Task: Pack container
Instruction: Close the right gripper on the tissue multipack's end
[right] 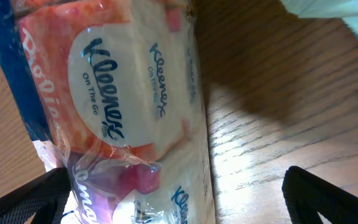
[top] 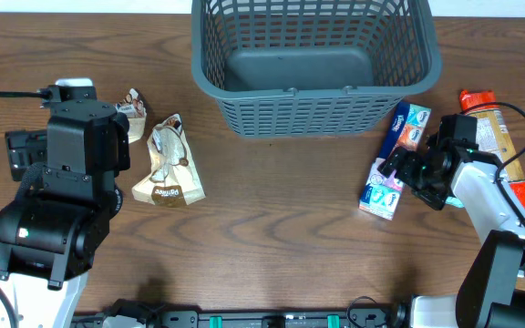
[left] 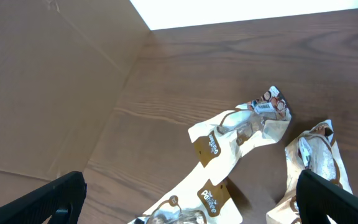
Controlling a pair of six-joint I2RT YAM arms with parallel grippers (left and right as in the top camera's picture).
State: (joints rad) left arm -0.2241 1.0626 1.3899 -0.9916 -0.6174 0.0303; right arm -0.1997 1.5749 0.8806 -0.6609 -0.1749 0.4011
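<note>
The container [top: 317,117], a dark grey slotted basket, stands empty at the table's far middle. My left gripper [left: 191,205] is open over a cream-and-brown snack packet [left: 229,140], high up and clear of it. From overhead that gripper is hidden under the left arm [top: 71,173], and only the packet's end [top: 135,114] sticks out. A second cream packet [top: 167,164] lies just right of it. My right gripper [right: 179,202] is open around a Kleenex tissue pack [right: 129,106], wide of its sides. The overhead view has this gripper [top: 397,173] low over one long tissue pack [top: 383,189].
The tissue pack's far end lies beside the basket's right front corner. An orange-red packet [top: 495,132] lies under the right arm near the table's right edge. Bare wood stretches between the two arms in front of the basket.
</note>
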